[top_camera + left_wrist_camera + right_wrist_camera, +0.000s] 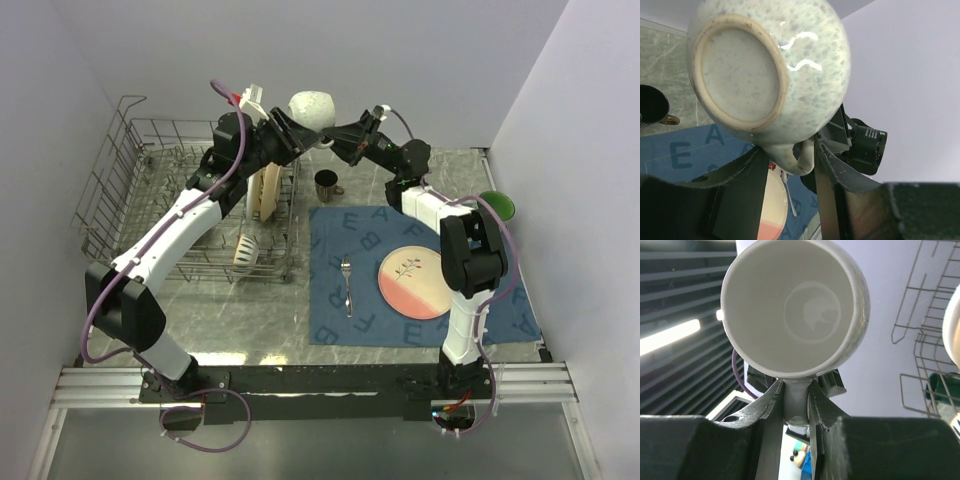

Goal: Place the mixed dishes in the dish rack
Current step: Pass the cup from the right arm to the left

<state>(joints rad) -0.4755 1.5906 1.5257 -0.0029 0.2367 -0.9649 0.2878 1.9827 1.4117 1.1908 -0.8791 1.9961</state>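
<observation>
1. The dish rack (118,190) is the biggest thing, a grey wire basket on the table
2. The blue mat (330,320) with letters lies flat just beside the rack, on its right
3. A pink-and-cream plate (415,283) lies on that mat, well apart from the rack
4. A tan plate (266,192) stands on its edge inside the rack, between the wires near the rack's right side
5. The white mug (312,107) is up in the air by the rack's far right corner, tipped on its side
6. The green bowl (498,206) sits far to the right of the rack, partly hidden behind the right arm
7. The dark mug (326,182) stands on the table just right of the rack
8. The fork (347,285) lies on the mat, on the side nearest the rack
9. The right claw (796,390) is pinched tight on the white mug's handle
10. The left claw (790,152) has a finger on each side of that same handle, but I cannot tell if it is squeezing it
</observation>
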